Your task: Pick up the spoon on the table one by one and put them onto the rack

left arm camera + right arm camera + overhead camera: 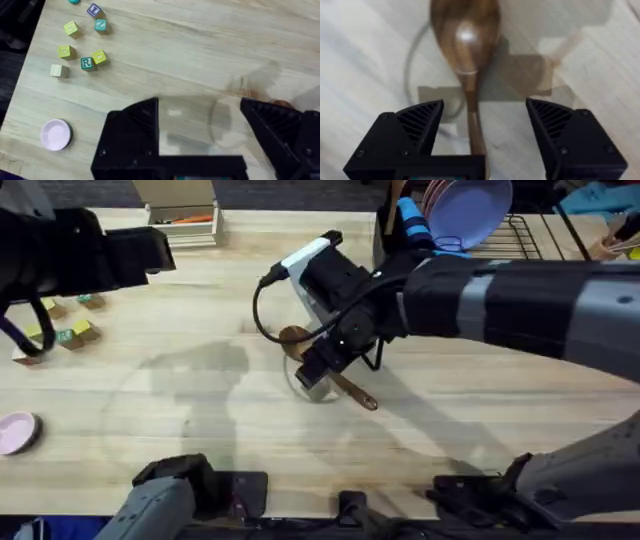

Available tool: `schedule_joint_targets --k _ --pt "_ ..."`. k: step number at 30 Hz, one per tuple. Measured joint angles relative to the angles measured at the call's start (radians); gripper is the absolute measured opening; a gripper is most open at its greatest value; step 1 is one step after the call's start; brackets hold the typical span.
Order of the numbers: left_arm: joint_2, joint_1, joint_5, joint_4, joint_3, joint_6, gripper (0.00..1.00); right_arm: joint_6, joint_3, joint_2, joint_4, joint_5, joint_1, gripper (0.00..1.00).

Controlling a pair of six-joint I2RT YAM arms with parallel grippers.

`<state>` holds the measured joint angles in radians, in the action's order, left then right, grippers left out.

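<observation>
A dark reddish-brown wooden spoon (292,337) lies flat on the table (470,430) near the middle, its handle running toward the front right. My right gripper (316,374) hangs just over the handle, reaching in from the right. In the right wrist view the spoon (465,35) shows bowl-up, and its handle passes between the fingers of the open right gripper (482,132). The black wire rack (522,236) stands at the back right. My left gripper (200,135) is open and holds nothing, high above the table's left side.
Purple and pink plates (470,208) stand in the rack. A beige box (181,216) sits at the back. Lettered toy blocks (70,332) and a small pink dish (15,431) lie at the left. The left arm (70,250) looms dark at the upper left.
</observation>
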<state>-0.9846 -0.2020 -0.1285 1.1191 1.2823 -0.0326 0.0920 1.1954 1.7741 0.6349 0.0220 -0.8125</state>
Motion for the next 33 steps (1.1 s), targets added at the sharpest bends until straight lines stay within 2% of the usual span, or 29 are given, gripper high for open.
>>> schedule_joint_targets --k 5,11,16,19,20,21,22,25,33 --pt "0.000 0.000 0.000 0.000 0.000 0.000 0.993 0.040 0.000 0.026 -0.033 0.080 -0.026 0.998" --pt "0.000 0.000 0.000 0.000 0.000 0.000 0.993 0.060 0.000 0.028 -0.060 0.112 -0.069 0.995" --pt "0.000 0.000 0.000 0.000 0.000 0.000 0.993 0.090 0.009 0.053 -0.055 0.108 -0.076 0.883" --pt "0.000 0.000 0.000 0.000 0.000 0.000 0.993 0.096 0.020 0.061 -0.048 0.105 -0.078 0.734" --pt "0.000 0.000 0.000 0.000 0.000 0.000 0.993 0.103 0.022 0.063 -0.047 0.111 -0.078 0.493" --pt "0.000 0.000 0.000 0.000 0.000 0.000 0.993 0.103 0.022 0.063 -0.046 0.114 -0.078 0.414" --pt "0.000 0.000 0.000 0.000 0.000 0.000 0.993 0.104 0.022 0.063 -0.044 0.125 -0.077 0.233" --pt "0.000 0.000 0.000 0.000 0.000 0.000 0.993 0.105 0.025 0.063 -0.039 0.132 -0.075 0.066" --pt "0.000 0.000 0.000 0.000 0.000 0.000 0.993 0.107 0.026 0.060 -0.037 0.150 -0.076 0.045"
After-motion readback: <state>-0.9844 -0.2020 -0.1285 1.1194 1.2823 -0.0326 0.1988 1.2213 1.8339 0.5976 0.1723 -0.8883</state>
